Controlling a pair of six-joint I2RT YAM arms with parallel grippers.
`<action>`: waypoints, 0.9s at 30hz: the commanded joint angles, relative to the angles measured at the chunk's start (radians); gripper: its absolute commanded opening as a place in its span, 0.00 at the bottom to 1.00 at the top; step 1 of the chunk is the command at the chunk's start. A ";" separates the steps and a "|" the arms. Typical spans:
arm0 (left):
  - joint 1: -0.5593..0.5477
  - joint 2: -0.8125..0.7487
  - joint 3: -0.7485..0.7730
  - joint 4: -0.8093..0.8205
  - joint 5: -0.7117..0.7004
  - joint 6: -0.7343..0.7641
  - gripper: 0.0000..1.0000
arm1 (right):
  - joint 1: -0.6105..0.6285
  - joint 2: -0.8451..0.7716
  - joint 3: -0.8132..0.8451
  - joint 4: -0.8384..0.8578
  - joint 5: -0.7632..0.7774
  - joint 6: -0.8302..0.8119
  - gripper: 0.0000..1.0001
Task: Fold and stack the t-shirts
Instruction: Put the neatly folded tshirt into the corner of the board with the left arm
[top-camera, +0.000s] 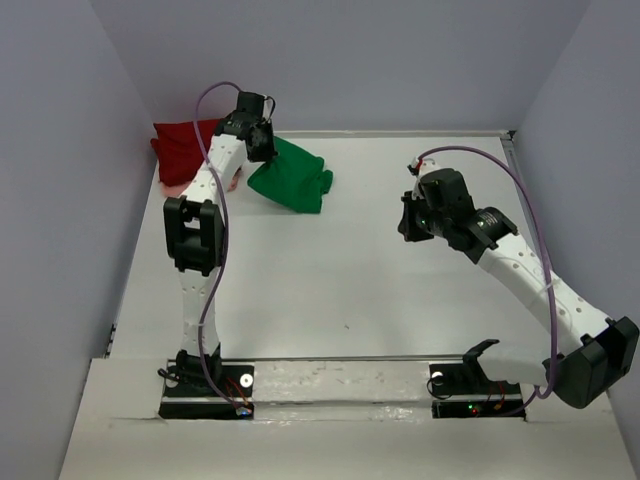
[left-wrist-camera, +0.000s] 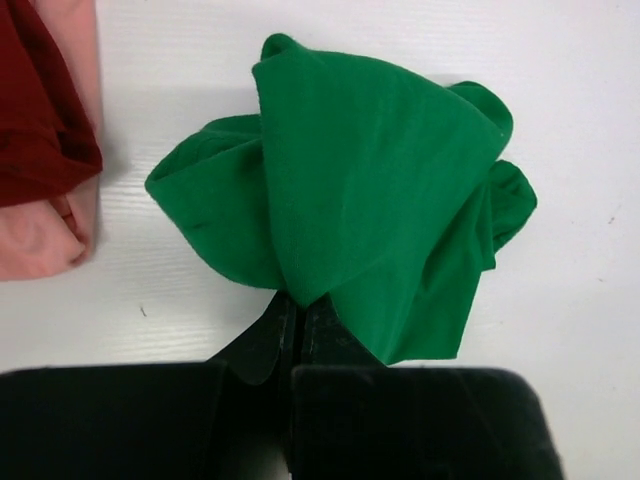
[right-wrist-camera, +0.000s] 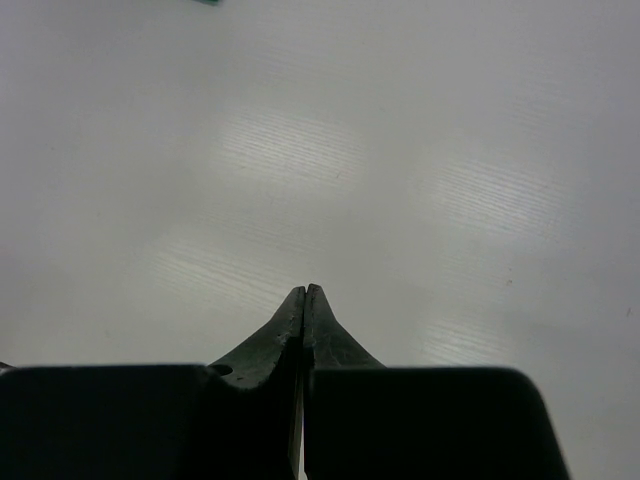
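The bright green t-shirt (top-camera: 292, 178) hangs bunched over the back left of the table; in the left wrist view it (left-wrist-camera: 370, 200) hangs crumpled from my fingertips. My left gripper (top-camera: 262, 138) (left-wrist-camera: 298, 300) is shut on a fold of the green shirt. The dark red t-shirt (top-camera: 182, 146) (left-wrist-camera: 35, 110) lies in the back left corner, over the salmon pink t-shirt (top-camera: 232, 181) (left-wrist-camera: 40, 235), of which only an edge shows. My right gripper (top-camera: 407, 222) (right-wrist-camera: 304, 292) is shut and empty above bare table at the right.
The white table (top-camera: 330, 280) is walled by grey panels on the left, back and right. Both arm bases sit on a rail (top-camera: 340, 375) at the near edge.
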 joint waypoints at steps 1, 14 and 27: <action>0.059 0.037 0.139 -0.060 0.061 0.064 0.00 | 0.011 -0.026 0.016 0.014 -0.009 0.002 0.00; 0.172 0.111 0.279 0.001 0.173 0.076 0.00 | 0.029 -0.021 0.011 -0.023 -0.042 0.016 0.00; 0.216 0.195 0.363 0.044 0.279 0.117 0.00 | 0.048 0.034 0.014 -0.017 -0.032 0.021 0.00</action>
